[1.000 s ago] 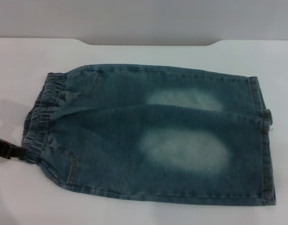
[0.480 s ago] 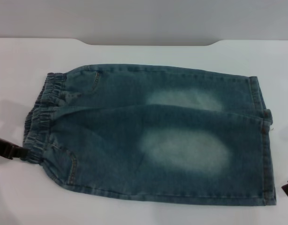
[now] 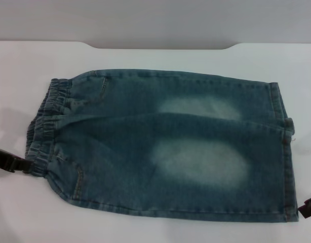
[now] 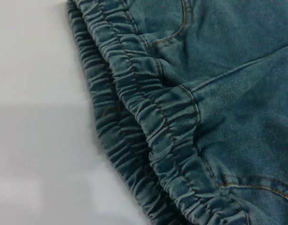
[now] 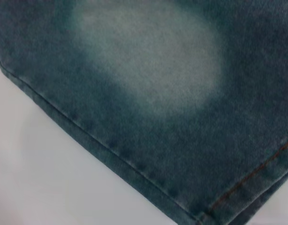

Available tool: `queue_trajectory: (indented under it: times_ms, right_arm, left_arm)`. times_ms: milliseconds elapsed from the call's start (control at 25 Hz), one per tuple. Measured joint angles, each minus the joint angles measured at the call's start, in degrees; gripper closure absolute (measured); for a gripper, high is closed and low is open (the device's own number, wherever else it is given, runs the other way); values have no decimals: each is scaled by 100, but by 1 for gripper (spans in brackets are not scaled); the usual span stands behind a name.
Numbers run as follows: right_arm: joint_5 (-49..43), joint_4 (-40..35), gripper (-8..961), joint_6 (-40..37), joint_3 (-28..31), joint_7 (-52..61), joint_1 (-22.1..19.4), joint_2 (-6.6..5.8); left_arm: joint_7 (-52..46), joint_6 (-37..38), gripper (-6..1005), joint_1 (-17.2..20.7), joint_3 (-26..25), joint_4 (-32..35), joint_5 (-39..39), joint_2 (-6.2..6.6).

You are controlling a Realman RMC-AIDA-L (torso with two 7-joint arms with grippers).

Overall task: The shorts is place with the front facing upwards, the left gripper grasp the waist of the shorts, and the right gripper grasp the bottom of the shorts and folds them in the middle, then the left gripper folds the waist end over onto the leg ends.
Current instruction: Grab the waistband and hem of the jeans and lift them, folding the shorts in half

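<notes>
Both grippers: reaching for shorts (image 3: 165,144); finger state cannot be told
Left gripper (image 3: 11,163): touching waist (image 3: 44,126)
Right gripper (image 3: 308,206): nearing bottom (image 3: 286,167)
Next: gripping both ends

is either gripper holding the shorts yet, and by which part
Cannot be told. The left gripper meets the ruffled waist of the faded blue-green denim shorts; the right gripper sits beside the hem corner.

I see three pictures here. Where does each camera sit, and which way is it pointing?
Head view: on the robot's head, looking forward and down at the faded blue-green denim shorts on the white table; left gripper and right gripper peek in at the edges.
Left wrist view: on the left arm, facing the ruffled elastic waist; no robot parts show.
Right wrist view: on the right arm, facing the stitched bottom; no robot parts show.
All views share the shorts.
</notes>
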Motion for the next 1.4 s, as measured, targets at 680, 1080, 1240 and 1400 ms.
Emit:
queue_trajectory:
  times_ms: [680, 1080, 1240, 1400]
  right_arm:
    - [-46, 161, 753, -29, 62, 390, 28, -27]
    - [-46, 358, 757, 53, 208, 608, 27, -26]
    - [-46, 413, 758, 104, 222, 614, 35, -26]
    - [-46, 471, 759, 170, 202, 616, 66, -26]
  left_arm:
    - [12, 0, 970, -2, 0, -16, 4, 2]
    - [34, -18, 970, -5, 31, -38, 4, -12]
    - [36, -38, 970, -4, 67, -39, 4, -18]
    - [36, -61, 970, -3, 77, -44, 4, -30]
